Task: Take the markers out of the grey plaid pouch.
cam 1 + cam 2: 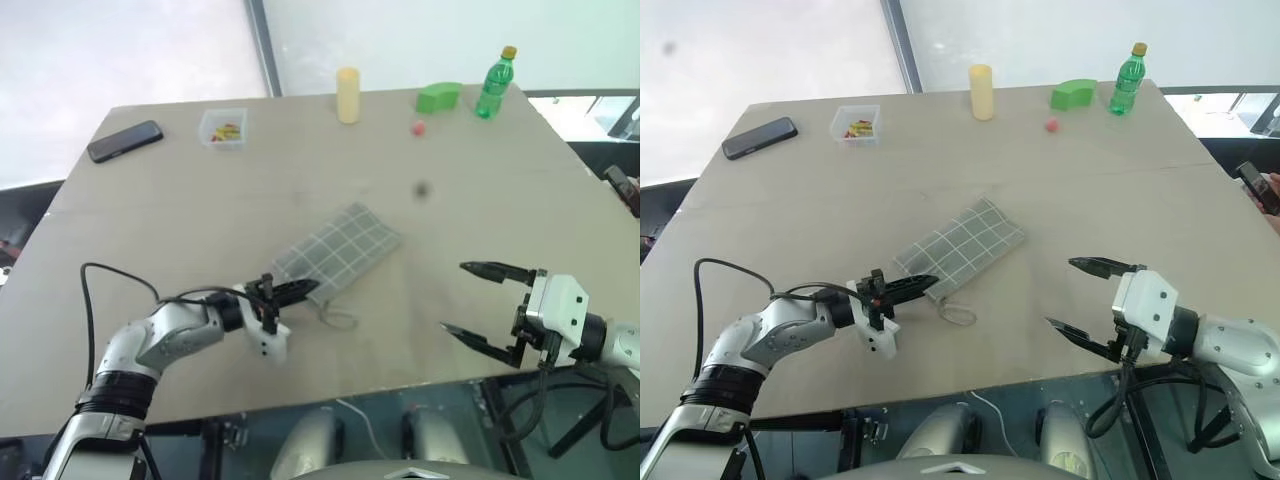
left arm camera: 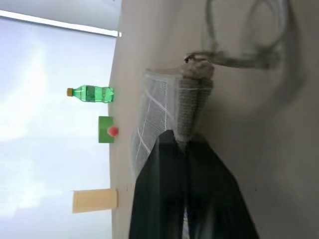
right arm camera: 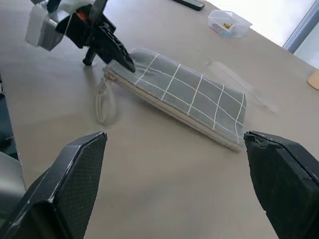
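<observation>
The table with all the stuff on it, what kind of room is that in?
Probably a robot test room: a bare table by a big window holds scattered practice things, like a green bottle and a grey plaid pouch.

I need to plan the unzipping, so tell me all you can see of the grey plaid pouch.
The grey plaid pouch is soft grey fabric with pale grid lines, flat on the table and angled. A zipper runs along one long edge, apparently closed; a thin cord loop trails from its near corner. The left claw is shut on that corner.
</observation>
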Controlling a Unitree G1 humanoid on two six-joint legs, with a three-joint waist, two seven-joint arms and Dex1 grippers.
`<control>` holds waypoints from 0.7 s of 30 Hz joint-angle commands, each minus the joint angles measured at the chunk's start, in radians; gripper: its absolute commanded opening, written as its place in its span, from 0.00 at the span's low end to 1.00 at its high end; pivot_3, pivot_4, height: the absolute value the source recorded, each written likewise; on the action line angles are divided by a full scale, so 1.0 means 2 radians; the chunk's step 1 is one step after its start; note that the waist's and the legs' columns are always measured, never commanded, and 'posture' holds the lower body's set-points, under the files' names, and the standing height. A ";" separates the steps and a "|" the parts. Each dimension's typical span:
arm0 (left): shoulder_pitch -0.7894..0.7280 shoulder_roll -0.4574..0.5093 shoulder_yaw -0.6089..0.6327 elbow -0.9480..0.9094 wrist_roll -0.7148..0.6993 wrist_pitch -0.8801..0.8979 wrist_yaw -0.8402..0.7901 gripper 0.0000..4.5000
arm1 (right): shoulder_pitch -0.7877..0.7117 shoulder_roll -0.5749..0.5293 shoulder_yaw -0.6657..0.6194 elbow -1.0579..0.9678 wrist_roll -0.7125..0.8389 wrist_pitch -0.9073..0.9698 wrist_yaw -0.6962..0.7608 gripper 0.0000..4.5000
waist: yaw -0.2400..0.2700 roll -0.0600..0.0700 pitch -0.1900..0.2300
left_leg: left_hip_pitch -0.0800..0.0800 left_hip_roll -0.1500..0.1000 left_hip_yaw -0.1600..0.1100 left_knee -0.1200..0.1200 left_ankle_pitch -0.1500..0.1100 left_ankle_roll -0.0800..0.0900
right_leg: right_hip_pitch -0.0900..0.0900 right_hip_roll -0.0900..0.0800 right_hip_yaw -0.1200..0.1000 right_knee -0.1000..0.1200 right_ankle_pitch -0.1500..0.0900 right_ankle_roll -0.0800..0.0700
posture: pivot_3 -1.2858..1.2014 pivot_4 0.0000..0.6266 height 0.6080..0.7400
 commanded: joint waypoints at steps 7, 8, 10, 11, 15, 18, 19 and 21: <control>0.005 -0.036 -0.041 -0.075 -0.396 0.196 -0.121 0.02 | -0.064 0.001 0.022 -0.066 -0.024 0.126 -0.110 1.00 | -0.003 -0.003 0.002 | -0.001 0.000 0.000 0.001 0.000 0.000 | -0.001 0.000 0.000 0.000 0.000 0.000 | 0.52 0.24 1.00; -0.001 -0.046 -0.042 -0.101 -0.458 0.249 -0.142 0.02 | -0.087 0.002 0.023 -0.072 -0.003 0.167 -0.124 1.00 | -0.004 -0.003 0.002 | -0.002 0.000 -0.001 0.001 0.000 0.000 | -0.002 0.000 0.000 0.000 0.000 0.000 | 0.52 0.24 1.00; -0.004 -0.055 -0.046 -0.147 -0.548 0.343 -0.174 0.02 | -0.119 -0.001 0.029 -0.073 0.012 0.215 -0.138 1.00 | -0.005 -0.004 0.003 | -0.003 0.001 0.000 0.001 0.000 0.000 | -0.003 0.001 0.000 0.000 0.000 0.000 | 0.52 0.24 1.00; -0.003 -0.061 -0.046 -0.171 -0.584 0.379 -0.185 0.02 | -0.128 -0.011 0.029 -0.072 0.021 0.228 -0.130 1.00 | -0.006 -0.004 0.003 | -0.003 0.001 0.000 0.001 0.000 0.000 | -0.003 0.000 0.000 0.000 0.000 0.000 | 0.52 0.24 1.00; 0.013 -0.084 -0.021 -0.227 -0.685 0.484 -0.198 0.02 | -0.170 -0.045 0.001 -0.071 0.081 0.298 -0.117 1.00 | -0.005 -0.004 0.003 | -0.003 0.001 -0.001 -0.001 0.000 0.000 | -0.003 0.000 0.000 -0.003 0.000 0.000 | 0.52 0.24 1.00; 0.040 -0.088 -0.004 -0.221 -0.747 0.537 -0.249 0.02 | -0.210 -0.058 -0.011 -0.063 0.115 0.340 -0.126 1.00 | -0.010 -0.004 0.003 | -0.004 0.001 -0.001 -0.001 0.000 0.000 | -0.003 0.001 0.000 -0.004 0.000 0.000 | 0.52 0.24 1.00; 0.051 -0.088 0.000 -0.205 -0.752 0.548 -0.268 0.02 | -0.221 -0.060 -0.016 -0.061 0.140 0.365 -0.130 1.00 | -0.010 -0.004 0.003 | -0.004 0.001 -0.001 -0.001 0.000 0.000 | -0.003 0.001 0.000 -0.004 0.000 0.000 | 0.52 0.24 1.00; 0.065 -0.087 0.000 -0.185 -0.749 0.563 -0.297 0.02 | -0.233 -0.062 -0.020 -0.066 0.170 0.392 -0.135 1.00 | -0.012 -0.004 0.003 | -0.004 0.001 -0.001 -0.002 0.000 0.000 | -0.003 0.001 0.000 -0.004 0.000 0.000 | 0.52 0.24 1.00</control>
